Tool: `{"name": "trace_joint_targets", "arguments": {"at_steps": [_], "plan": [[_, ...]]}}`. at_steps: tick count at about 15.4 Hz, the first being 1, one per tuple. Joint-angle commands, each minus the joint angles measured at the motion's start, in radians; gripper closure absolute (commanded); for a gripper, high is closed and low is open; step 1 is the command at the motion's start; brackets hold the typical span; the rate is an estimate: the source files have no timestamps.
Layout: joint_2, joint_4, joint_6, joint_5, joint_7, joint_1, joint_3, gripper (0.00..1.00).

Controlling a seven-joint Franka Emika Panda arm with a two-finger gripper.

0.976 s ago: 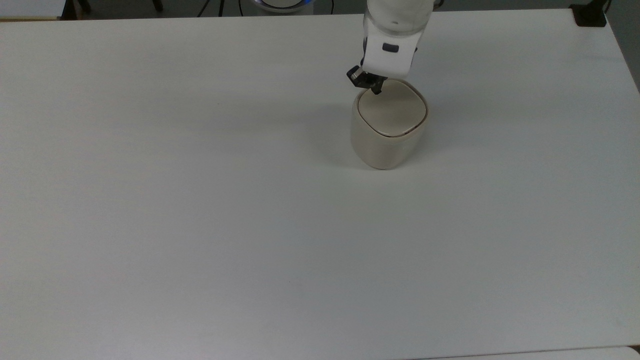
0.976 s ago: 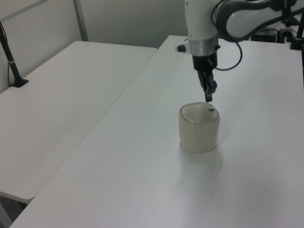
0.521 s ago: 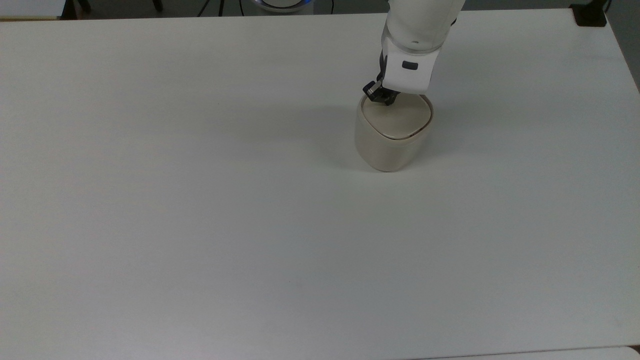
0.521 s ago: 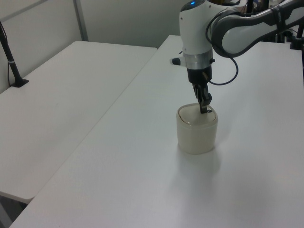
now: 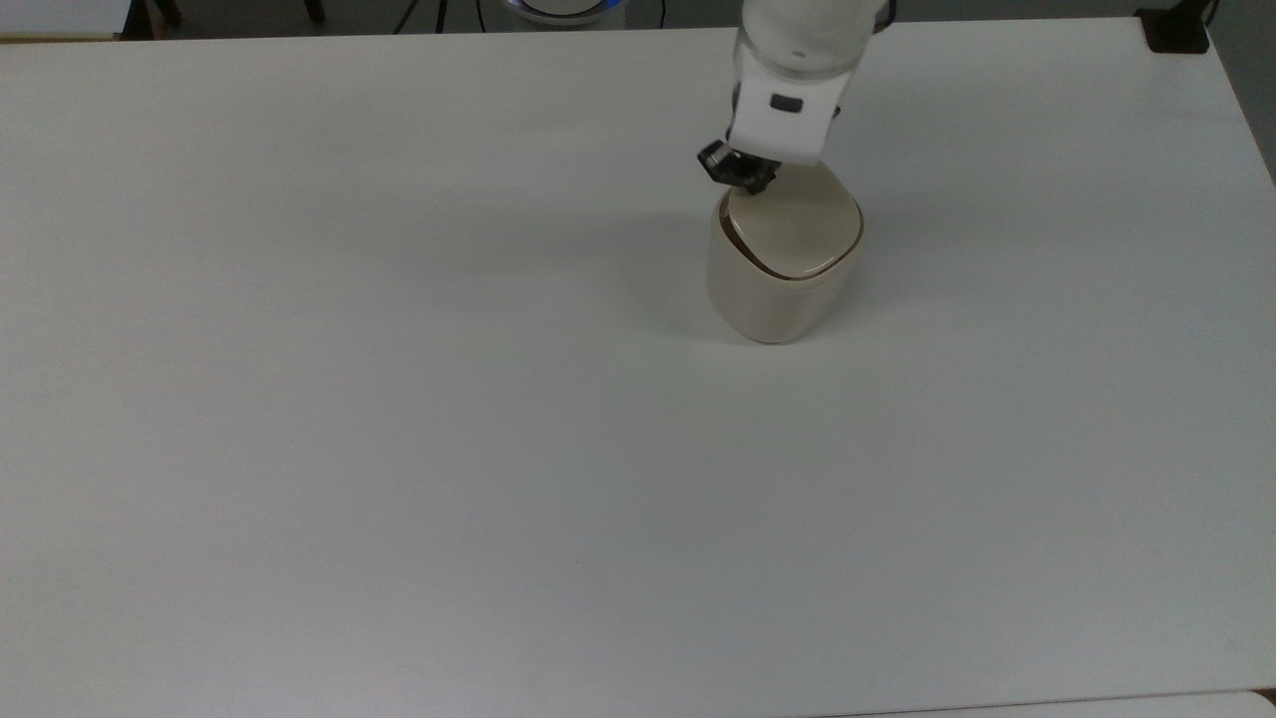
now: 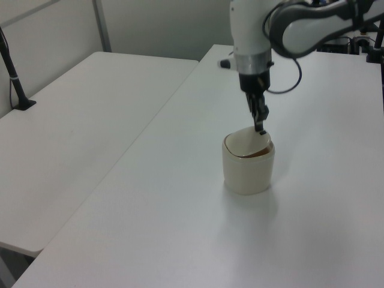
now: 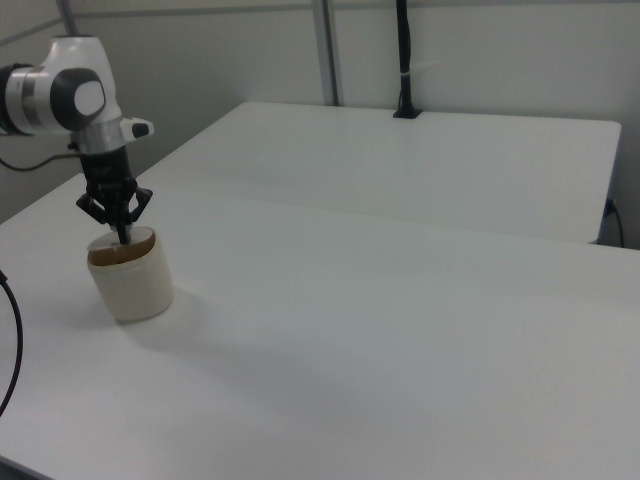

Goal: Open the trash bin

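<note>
Item one: the trash bin (image 5: 780, 289), a small cream-beige plastic bin with a rounded-square body, is standing upright on the white table (image 5: 399, 449), toward the far side in the top view and right of centre there. Its lid (image 5: 793, 231) is sitting slightly ajar: I am seeing a dark gap along the edge on the top view's left, and in the left view (image 6: 248, 143) the lid is tilting up above the rim with a brownish opening beneath. Item two: the gripper (image 5: 740, 174), pointing straight down, is hanging at the lid's far-left corner as the top view shows it. In the right view (image 7: 119, 222) I am reading its fingers as pressed together, the tips meeting at a point on the lid.
</note>
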Motion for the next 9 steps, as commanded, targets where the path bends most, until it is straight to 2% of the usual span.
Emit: {"name": "trace_joint_targets", "arguments": {"at_steps": [1, 4, 5, 6, 9], "plan": [[-0.103, -0.015, -0.085, -0.002, 0.012, -0.064, -0.008, 0.96], [-0.163, -0.012, -0.164, -0.002, 0.016, -0.173, -0.014, 0.64], [-0.178, -0.011, -0.184, -0.002, 0.022, -0.202, -0.03, 0.44], [-0.197, -0.011, -0.187, 0.0, 0.041, -0.247, -0.034, 0.0], [-0.224, -0.009, -0.187, -0.002, 0.093, -0.352, -0.03, 0.0]]}}
